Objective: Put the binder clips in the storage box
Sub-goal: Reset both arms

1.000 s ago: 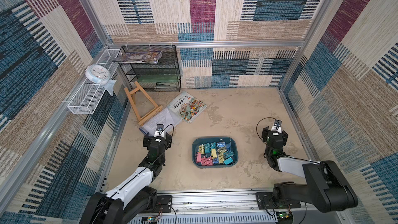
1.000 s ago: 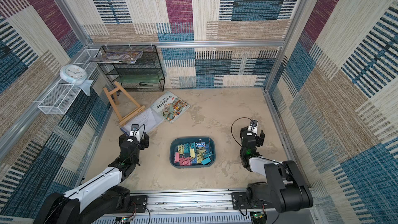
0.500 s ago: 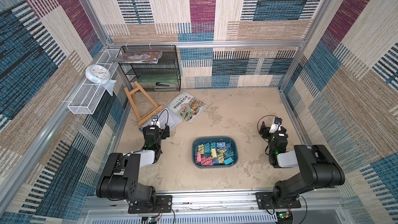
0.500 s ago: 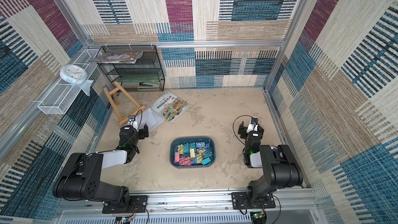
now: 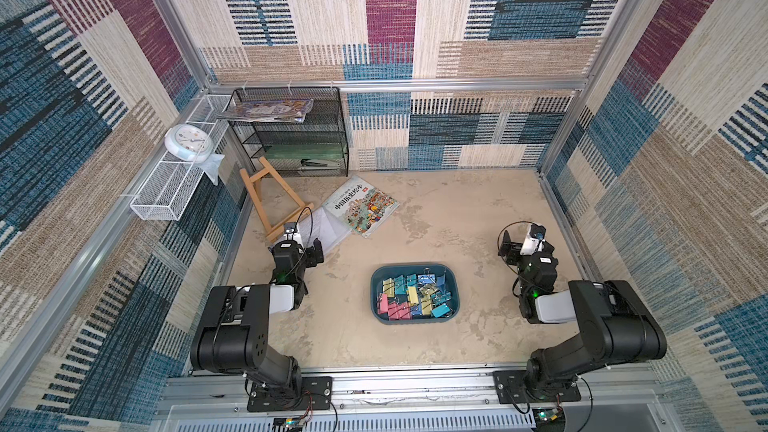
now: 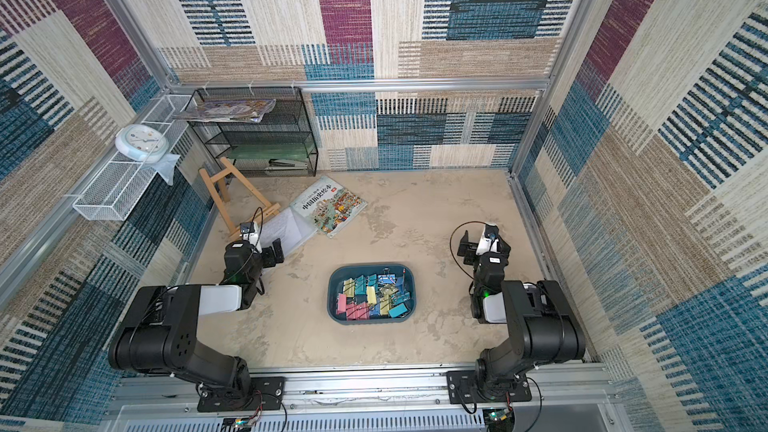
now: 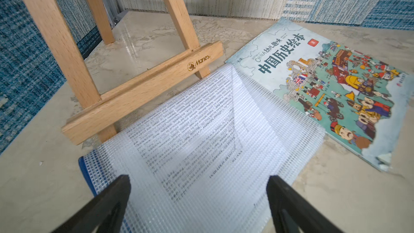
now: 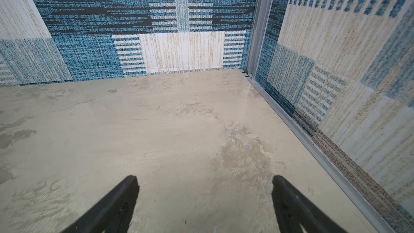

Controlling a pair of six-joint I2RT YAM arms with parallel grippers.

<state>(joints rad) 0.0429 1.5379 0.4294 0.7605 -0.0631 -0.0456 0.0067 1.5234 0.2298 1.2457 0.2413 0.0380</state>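
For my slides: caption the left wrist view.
Jaws open, left gripper above mesh pouch beside wooden easel and picture book.

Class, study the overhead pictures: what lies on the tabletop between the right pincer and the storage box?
Nothing. Only bare tabletop separates the right pincer from the storage box; both top views show this.

A dark brown "Marie's" logo stands on the ledge of the wooden easel (image 7: 143,88). The picture book (image 7: 324,90) cover reads "中国历史绘本", "幼儿趣味" and "HISTORY IN CHINA". Print inside the mesh pouch (image 7: 201,153) is too blurred to read.
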